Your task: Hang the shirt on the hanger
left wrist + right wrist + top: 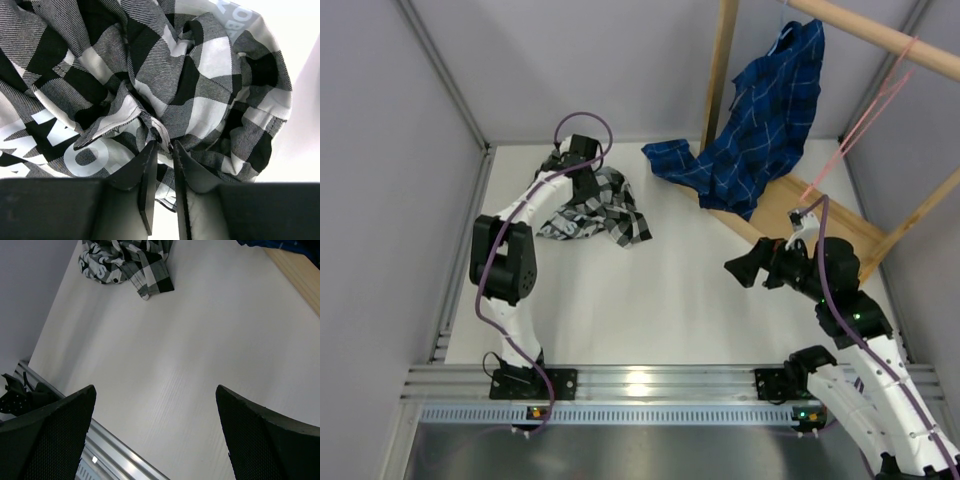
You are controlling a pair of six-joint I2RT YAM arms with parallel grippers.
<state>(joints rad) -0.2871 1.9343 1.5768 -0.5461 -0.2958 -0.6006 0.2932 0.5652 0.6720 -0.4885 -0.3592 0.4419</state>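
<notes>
The shirt (595,210) lies crumpled on the bench (660,290) near its far-left corner. The heap's long axis runs roughly from the left edge toward the bench's middle. One loose checked flap points toward the near-right. In the left wrist view, its dark band with white lettering sits at the lower left of the folds.

The left claw (165,147) is pressed down into the heap. Its jaws are narrowed to a slit and pinch a raised fold of the shirt between the tips.

The right claw (155,390) hangs over bare bench toward the right side, jaws spread wide and holding nothing.

The hanger (847,140) hangs aslant from the wooden rod (880,35) at the far-right corner, well apart from the shirt. A blue plaid shirt (765,110) is draped beside it.
</notes>
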